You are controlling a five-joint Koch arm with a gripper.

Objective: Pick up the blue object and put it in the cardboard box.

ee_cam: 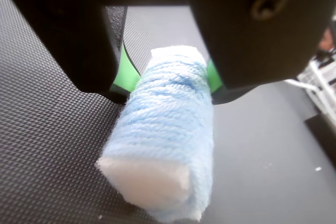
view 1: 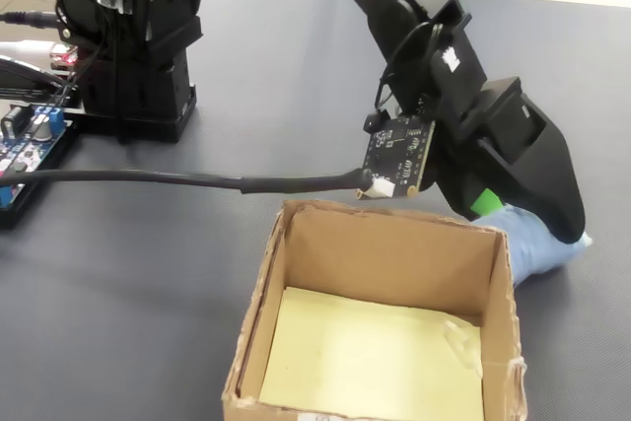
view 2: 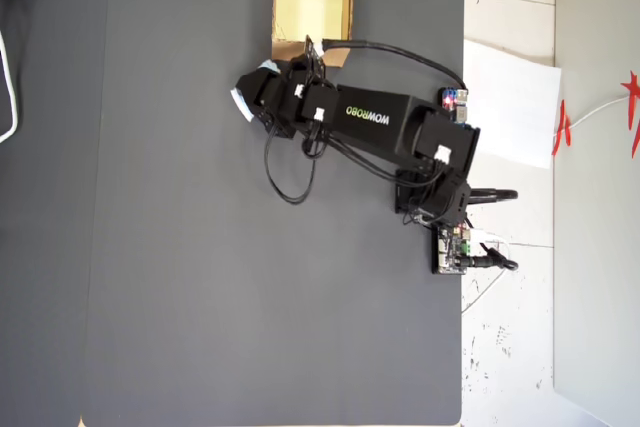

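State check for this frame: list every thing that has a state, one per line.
gripper: shut on the blue object, green pads pressing its sides.
blue object: clamped between the jaws, outside the box, just past its wall in the fixed view.
cardboard box: upright, open top, nothing inside but its pale yellow floor.
white paper sheet: lying flat beside the dark mat, untouched.

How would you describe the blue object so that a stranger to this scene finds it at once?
Start at the open cardboard box on the dark mat. Beside it, outside the wall, the black gripper with green pads clamps a small pad. That blue object is fuzzy, pale blue with a white end, the only soft thing there.
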